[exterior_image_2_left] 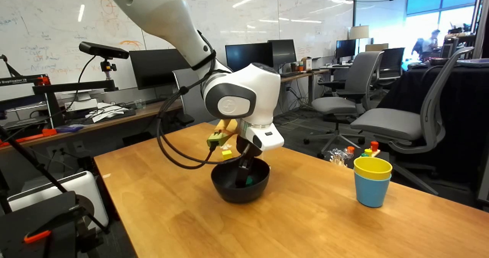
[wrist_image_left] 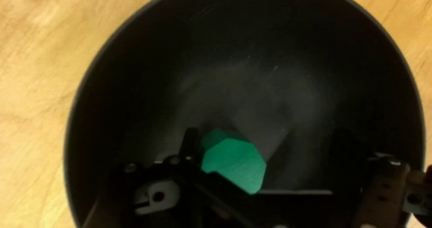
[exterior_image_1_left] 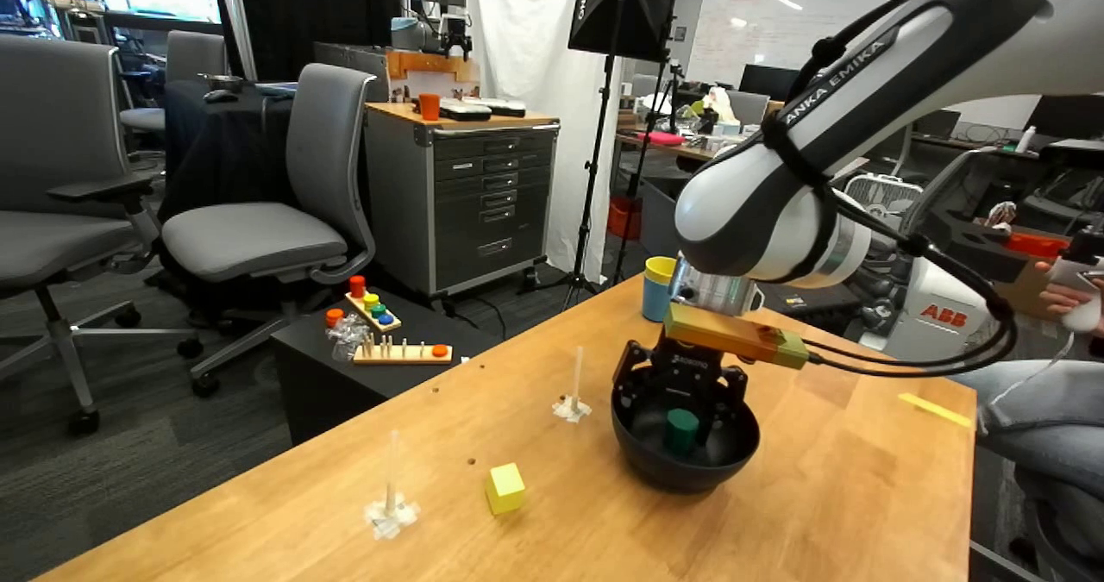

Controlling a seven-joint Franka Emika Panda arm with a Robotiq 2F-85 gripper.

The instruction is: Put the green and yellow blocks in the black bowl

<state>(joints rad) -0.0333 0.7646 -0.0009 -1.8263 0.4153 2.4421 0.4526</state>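
Green block [wrist_image_left: 236, 163] is inside black bowl [wrist_image_left: 243, 86], partly hidden by gripper [wrist_image_left: 266, 138], whose jaws stand apart; contact unclear. Wrist view crops the bowl's rim.

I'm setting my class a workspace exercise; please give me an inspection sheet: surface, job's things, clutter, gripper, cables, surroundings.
Surface: wooden table, small dark spots.
Job's things: green block inside the black bowl; yellow block on the table.
Clutter: yellow cup nested in blue cup; two thin upright sticks; flat yellow strip.
Gripper: open, inside the bowl; contact with the green block unclear.
Cables: black, looping from the arm; none seen touching the table.
Surroundings: grey chairs, drawer cabinet, person partly in view.
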